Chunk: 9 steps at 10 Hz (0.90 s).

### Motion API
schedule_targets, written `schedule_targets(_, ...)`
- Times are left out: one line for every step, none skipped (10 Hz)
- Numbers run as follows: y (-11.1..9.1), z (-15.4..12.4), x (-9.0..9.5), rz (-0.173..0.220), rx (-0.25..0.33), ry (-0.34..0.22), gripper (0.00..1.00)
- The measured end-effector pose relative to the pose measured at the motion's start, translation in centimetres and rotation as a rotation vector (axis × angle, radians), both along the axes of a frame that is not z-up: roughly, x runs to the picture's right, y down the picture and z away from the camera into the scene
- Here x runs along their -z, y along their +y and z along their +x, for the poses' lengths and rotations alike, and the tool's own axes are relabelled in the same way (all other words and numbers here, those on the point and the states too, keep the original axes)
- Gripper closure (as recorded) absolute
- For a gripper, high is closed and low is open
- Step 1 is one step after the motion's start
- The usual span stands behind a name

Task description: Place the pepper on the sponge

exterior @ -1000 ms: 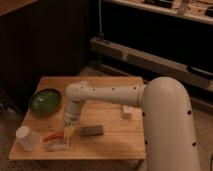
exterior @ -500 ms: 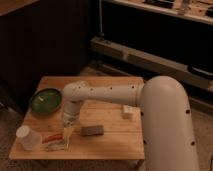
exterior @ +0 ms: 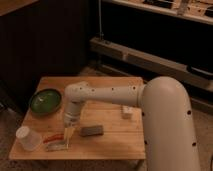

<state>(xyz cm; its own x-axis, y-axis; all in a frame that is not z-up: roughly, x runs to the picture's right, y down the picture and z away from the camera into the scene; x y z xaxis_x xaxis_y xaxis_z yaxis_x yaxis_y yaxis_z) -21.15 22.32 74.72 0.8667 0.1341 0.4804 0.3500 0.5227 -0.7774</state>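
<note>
The pepper (exterior: 50,138) is a thin red chilli lying on the wooden table (exterior: 115,142) near its front left corner. The sponge (exterior: 92,130) is a flat grey block lying to the right of the pepper, a short way off. My gripper (exterior: 63,140) hangs from the white arm, low over the table at the pepper's right end, between the pepper and the sponge. Part of the pepper is hidden under the gripper. Whether it touches the pepper I cannot tell.
A green bowl (exterior: 45,101) sits at the table's back left. A white cup (exterior: 28,138) stands at the front left corner, just left of the pepper. A small pale object (exterior: 127,111) lies at the right side. Dark cabinets and a shelf stand behind.
The arm has shifted a little to the left and the gripper has stayed at about the same height. The sponge, cup and bowl have not moved.
</note>
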Motion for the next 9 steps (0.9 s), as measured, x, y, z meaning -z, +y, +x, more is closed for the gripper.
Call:
schedule_targets(-0.12, 0.25, -0.15, 0.0, -0.004, 0.004, 0.91)
schedule_targets(-0.13, 0.35, -0.24, 0.0, -0.005, 0.003, 0.89)
schedule_targets(0.03, 0.36, -0.17, 0.0, -0.003, 0.001, 0.8)
schedule_targets(0.16, 0.38, -0.05, 0.001, -0.003, 0.0, 0.72)
schedule_targets(0.17, 0.4, -0.06, 0.001, -0.004, 0.002, 0.7)
schedule_targets(0.09, 0.48, -0.1, 0.001, -0.007, 0.004, 0.74)
schedule_targets(0.09, 0.53, -0.13, 0.001, -0.007, 0.005, 0.78)
schedule_targets(0.14, 0.61, -0.13, 0.001, -0.007, 0.005, 0.79)
schedule_targets(0.22, 0.67, -0.12, 0.001, -0.008, 0.005, 0.79)
